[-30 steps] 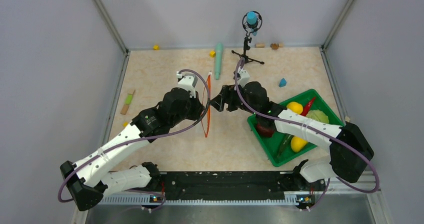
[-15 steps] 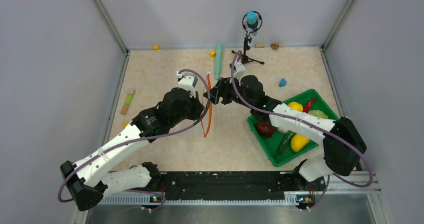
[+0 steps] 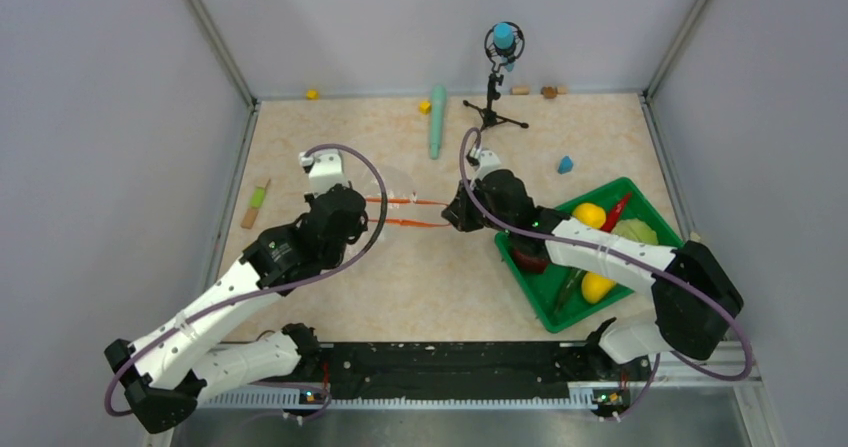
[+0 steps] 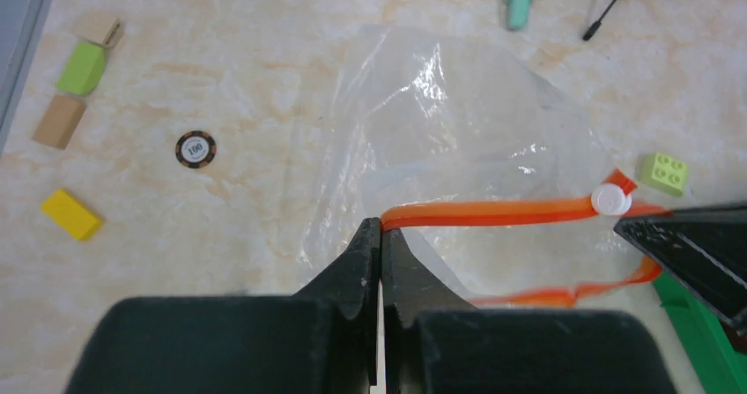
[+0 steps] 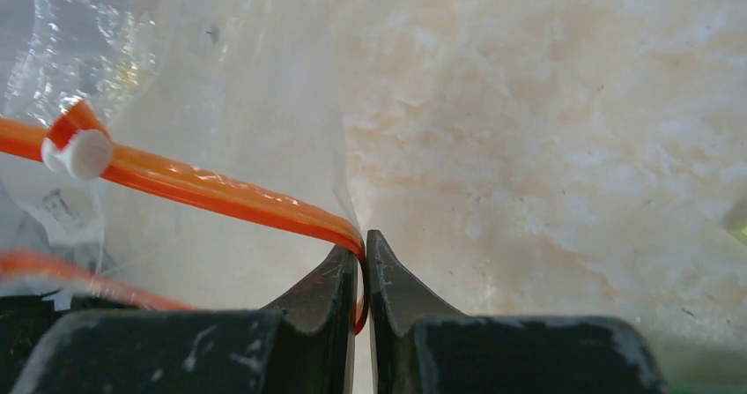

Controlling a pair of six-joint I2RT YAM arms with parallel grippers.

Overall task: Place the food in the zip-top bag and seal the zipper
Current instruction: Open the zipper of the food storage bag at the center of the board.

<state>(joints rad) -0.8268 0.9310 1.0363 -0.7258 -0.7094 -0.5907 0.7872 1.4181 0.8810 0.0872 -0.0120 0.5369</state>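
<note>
**Top view.** The zipper (image 3: 405, 202) hangs over the middle of the worktop (image 3: 330, 137). Its long axis runs left to right, stretched between the two arms. The left gripper (image 3: 368, 211) holds the left end and the right gripper (image 3: 450, 213) holds the right end. The two orange strips stand slightly apart, so the mouth is judged to be open. The food (image 3: 596, 287) lies in the green tray (image 3: 660, 210) by the right edge of the worktop, just right of the right gripper. The right arm is the nearer one for fetching it. No food is seen between the strips.

**Left wrist view.** The left jaws are pressed together, pinching the end of the far strip. From the pinch the strip runs right to the white slider (image 4: 611, 200), which sits short of the right gripper's dark finger. The zip-top bag (image 4: 440, 112) spreads as clear film on the far side of the strip and looks empty. A round chip (image 4: 195, 149) on the worktop reads "100". Near the left edge lie a green block (image 4: 81, 68), a tan block (image 4: 59, 121) and a yellow block (image 4: 72, 214), none with any writing.

**Right wrist view.** The right jaws are pressed together, pinching the right end of the strip well away from the slider. A printed patch shows through the film below the slider. It is too blurred to read, and no brand name shows.
</note>
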